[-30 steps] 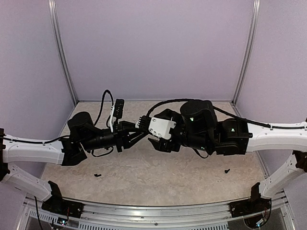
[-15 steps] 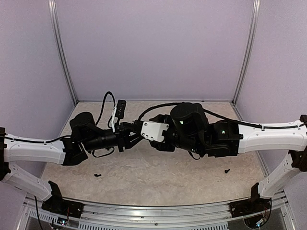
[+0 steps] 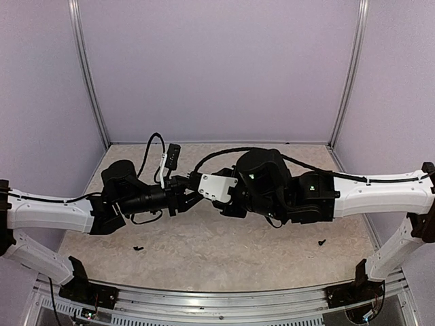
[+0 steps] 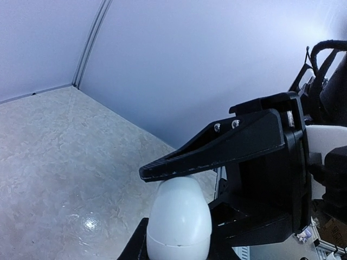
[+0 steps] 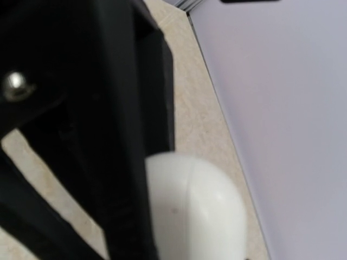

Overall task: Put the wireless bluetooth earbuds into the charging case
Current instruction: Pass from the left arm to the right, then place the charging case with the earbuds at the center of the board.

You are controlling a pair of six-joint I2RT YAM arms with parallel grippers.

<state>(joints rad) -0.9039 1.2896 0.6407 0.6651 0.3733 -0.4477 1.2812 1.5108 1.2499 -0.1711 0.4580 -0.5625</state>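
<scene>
Overhead, left gripper (image 3: 192, 195) and right gripper (image 3: 201, 186) are seen tip to tip, raised above mid tabletop (image 3: 238, 261); grip contents cannot be resolved there. On left wrist, charging case (image 4: 179, 219), lid shut, is clamped at its sides between the left fingers (image 4: 227, 146). On right wrist, case is seen touching a black finger (image 5: 108, 135) on its left; right gripper width cannot be told.
</scene>
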